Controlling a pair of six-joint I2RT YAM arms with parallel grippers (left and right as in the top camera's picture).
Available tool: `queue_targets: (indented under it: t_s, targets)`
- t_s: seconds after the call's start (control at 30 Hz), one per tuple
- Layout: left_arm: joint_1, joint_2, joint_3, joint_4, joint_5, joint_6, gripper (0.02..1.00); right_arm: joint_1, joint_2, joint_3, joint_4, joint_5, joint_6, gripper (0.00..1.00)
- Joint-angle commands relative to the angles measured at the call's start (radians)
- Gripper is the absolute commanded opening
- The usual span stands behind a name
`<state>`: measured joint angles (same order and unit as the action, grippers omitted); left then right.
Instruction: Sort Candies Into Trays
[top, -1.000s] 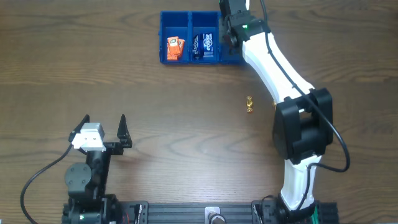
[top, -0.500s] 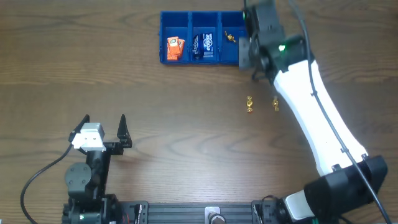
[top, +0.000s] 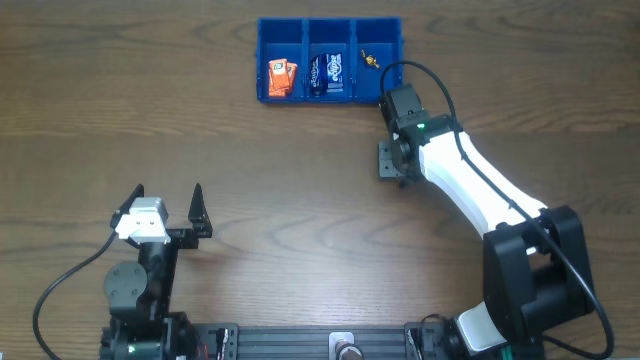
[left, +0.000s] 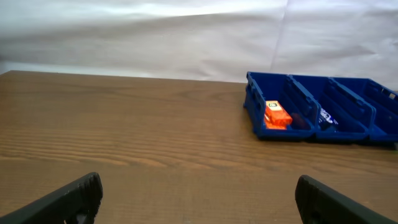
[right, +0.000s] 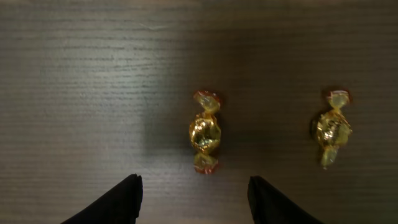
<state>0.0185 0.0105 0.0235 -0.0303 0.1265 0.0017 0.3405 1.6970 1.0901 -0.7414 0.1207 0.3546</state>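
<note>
The blue three-compartment tray (top: 330, 24) sits at the table's far edge, with two orange candies (top: 281, 77) in its left bin, two blue candies (top: 328, 72) in the middle one and a gold candy (top: 372, 59) in the right one. My right gripper (top: 393, 161) hangs open just above the table in front of the tray. Straight below it lies a gold candy (right: 205, 132) between the open fingers (right: 118, 202), with a second gold candy (right: 331, 133) off to one side. My left gripper (top: 168, 205) stands open near its base, holding nothing, facing the tray (left: 314, 106) from afar.
Bare wooden tabletop surrounds the tray and the two loose gold candies. A white wall stands behind the table's far edge (left: 124, 76). The right arm's white link (top: 470, 185) stretches across the table's right half.
My right gripper has left the tray's right bin, where a gold candy now lies, and has come back down over the two gold candies on the table. The left arm has stayed still.
</note>
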Motion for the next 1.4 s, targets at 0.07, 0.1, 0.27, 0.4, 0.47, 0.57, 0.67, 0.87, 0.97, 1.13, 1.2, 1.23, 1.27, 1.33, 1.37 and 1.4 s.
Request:
queue_targets:
  t_s: [0.07, 0.1, 0.27, 0.4, 0.47, 0.57, 0.67, 0.87, 0.97, 1.13, 1.2, 1.23, 1.27, 1.33, 1.37, 1.4]
  targets:
    - [0.000, -0.006, -0.019, -0.034, 0.023, 0.010, 0.998, -0.018, 0.054, -0.006, 0.048, -0.007, 0.010, 0.564]
    - [0.000, -0.006, -0.019, -0.034, 0.023, 0.010, 0.998, -0.023, 0.065, -0.006, 0.058, -0.007, 0.008, 0.562]
    - [0.000, -0.006, -0.019, -0.034, 0.023, 0.010, 0.998, -0.055, 0.095, -0.006, 0.087, -0.006, 0.007, 0.553]
    - [0.000, -0.006, -0.019, -0.034, 0.023, 0.010, 0.998, -0.056, 0.098, -0.006, 0.090, -0.007, -0.013, 0.553]
    - [0.000, -0.006, -0.019, -0.034, 0.023, 0.010, 0.998, -0.056, 0.105, -0.006, 0.098, -0.006, -0.017, 0.551]
    - [0.000, -0.006, -0.019, -0.034, 0.023, 0.010, 0.998, -0.056, 0.117, -0.006, 0.113, -0.007, -0.024, 0.549]
    - [0.000, -0.006, -0.019, -0.034, 0.023, 0.010, 0.998, -0.055, 0.122, -0.006, 0.112, -0.007, -0.035, 0.549]
    - [0.000, -0.006, -0.019, -0.034, 0.023, 0.010, 0.998, -0.054, 0.135, -0.011, 0.112, -0.007, -0.039, 0.544]
    - [0.000, -0.006, -0.019, -0.034, 0.023, 0.010, 0.998, -0.054, 0.138, -0.012, 0.112, -0.008, -0.042, 0.542]
    - [0.000, -0.006, -0.019, -0.034, 0.023, 0.010, 0.998, -0.054, 0.150, -0.012, 0.116, -0.008, -0.046, 0.514]
    - [0.000, -0.006, -0.019, -0.034, 0.023, 0.010, 0.998, -0.054, 0.150, -0.012, 0.121, -0.008, -0.046, 0.498]
    - [0.000, -0.006, -0.019, -0.034, 0.023, 0.010, 0.998, -0.054, 0.150, -0.012, 0.123, -0.008, -0.046, 0.487]
    - [0.000, -0.006, -0.019, -0.034, 0.023, 0.010, 0.998, -0.054, 0.151, -0.012, 0.124, -0.009, -0.046, 0.478]
    - [0.000, -0.006, -0.019, -0.034, 0.023, 0.010, 0.998, -0.053, 0.155, -0.012, 0.126, -0.011, -0.046, 0.467]
    - [0.000, -0.006, -0.019, -0.034, 0.023, 0.010, 0.998, -0.054, 0.159, -0.012, 0.127, -0.011, -0.046, 0.465]
    - [0.000, -0.006, -0.019, -0.034, 0.023, 0.010, 0.998, -0.054, 0.163, -0.012, 0.130, -0.011, -0.046, 0.463]
